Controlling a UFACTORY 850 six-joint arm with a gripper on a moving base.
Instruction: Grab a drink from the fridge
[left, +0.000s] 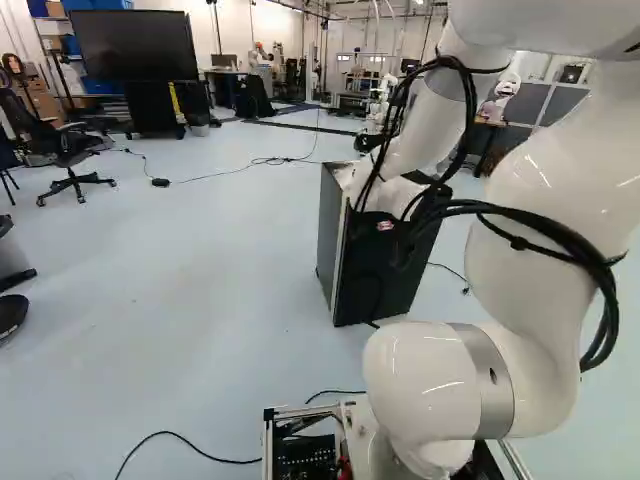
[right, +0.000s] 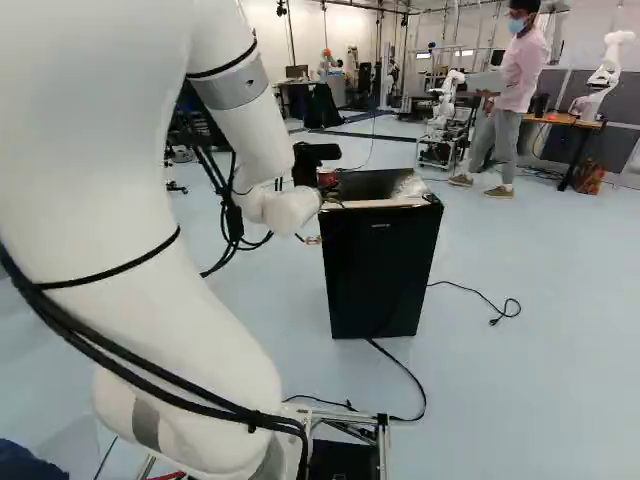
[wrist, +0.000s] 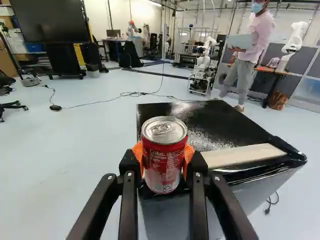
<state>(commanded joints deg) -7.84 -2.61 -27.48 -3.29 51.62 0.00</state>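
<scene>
In the right base view my gripper (right: 314, 158) is beside the top of the small black fridge (right: 380, 270), with a bit of the red can (right: 327, 178) showing. The wrist view shows the gripper (wrist: 163, 154) shut on the upright red drink can (wrist: 164, 162), an orange pad against each side. Behind the can lies the fridge's glossy dark top (wrist: 210, 120). Whether the can touches that top at its near edge, I cannot tell. The fridge door looks closed in the right base view. In the left base view the arm hides the gripper and can.
Cables lie on the floor beside and in front of the fridge. Another robot (right: 447, 105) stands beyond it, and one more (right: 604, 75) is by a wooden desk (right: 562, 119). A large screen (left: 133, 46) and an office chair (left: 68, 150) are farther off.
</scene>
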